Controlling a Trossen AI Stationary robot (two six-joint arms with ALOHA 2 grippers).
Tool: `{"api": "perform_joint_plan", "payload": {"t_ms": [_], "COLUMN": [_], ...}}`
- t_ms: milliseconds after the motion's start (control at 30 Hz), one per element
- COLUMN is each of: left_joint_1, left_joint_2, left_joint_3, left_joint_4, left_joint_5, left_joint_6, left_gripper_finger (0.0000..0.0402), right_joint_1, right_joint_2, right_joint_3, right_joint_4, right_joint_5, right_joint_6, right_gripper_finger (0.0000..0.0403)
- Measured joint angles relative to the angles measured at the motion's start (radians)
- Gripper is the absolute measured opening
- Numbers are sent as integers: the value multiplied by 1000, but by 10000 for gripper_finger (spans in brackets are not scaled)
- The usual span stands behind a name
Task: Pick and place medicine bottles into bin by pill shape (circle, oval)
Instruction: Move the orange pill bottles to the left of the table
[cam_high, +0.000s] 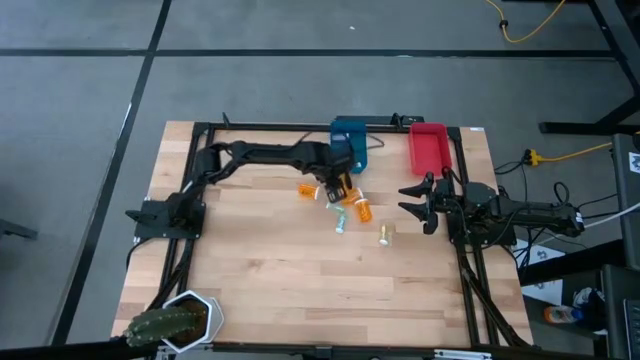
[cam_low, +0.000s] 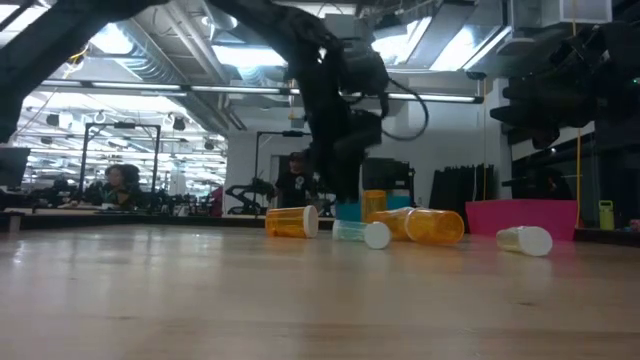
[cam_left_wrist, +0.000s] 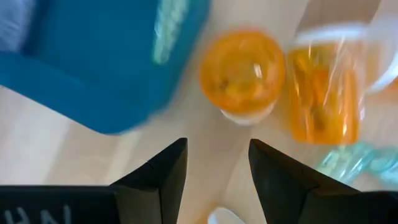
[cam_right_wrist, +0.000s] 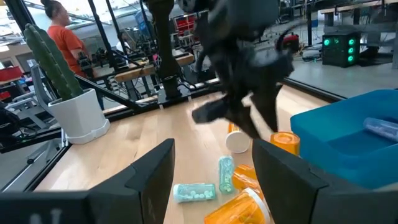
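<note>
Several small pill bottles lie on the wooden table near the blue bin (cam_high: 348, 135): four orange ones (cam_high: 307, 190), two teal ones (cam_high: 340, 220) and a pale one (cam_high: 385, 235), each on its side but for one orange one standing upright. My left gripper (cam_high: 338, 190) hangs open and empty over the table beside the bin. In the left wrist view its fingers (cam_left_wrist: 217, 152) point down near an orange bottle (cam_left_wrist: 241, 71) seen end-on, with another orange bottle (cam_left_wrist: 323, 93) lying beside it. My right gripper (cam_high: 415, 200) waits open at the table's right side.
A red bin (cam_high: 428, 148) stands at the far right, beside the blue bin, which holds a pale bottle (cam_right_wrist: 376, 127). A potted cactus (cam_high: 165, 322) stands at the near left corner. Bare wood lies toward the near edge. People show in the room beyond.
</note>
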Motion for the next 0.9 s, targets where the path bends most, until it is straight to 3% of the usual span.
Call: {"api": "perform_joint_plan", "payload": {"t_ms": [300,667,767,900], "left_joint_1": [-18,-71,-93,-122], "left_joint_2": [99,149,145,93], "left_joint_3": [0,0,0,0], "left_joint_4": [209,601,592,422], "left_joint_5": [-37,58,44,-4], "left_joint_6": [55,112,126,129], "left_gripper_finger": [164,164,164,164], "right_joint_1": [0,0,0,0], "right_joint_2": [3,3,3,3], "right_joint_3": [0,0,0,0], "right_joint_4": [0,-3,-3,-3], "right_joint_5": [-2,-16,-17,-16], "right_joint_6": [-28,-31,-31,-29], "right_gripper_finger": [217,217,217,217]}}
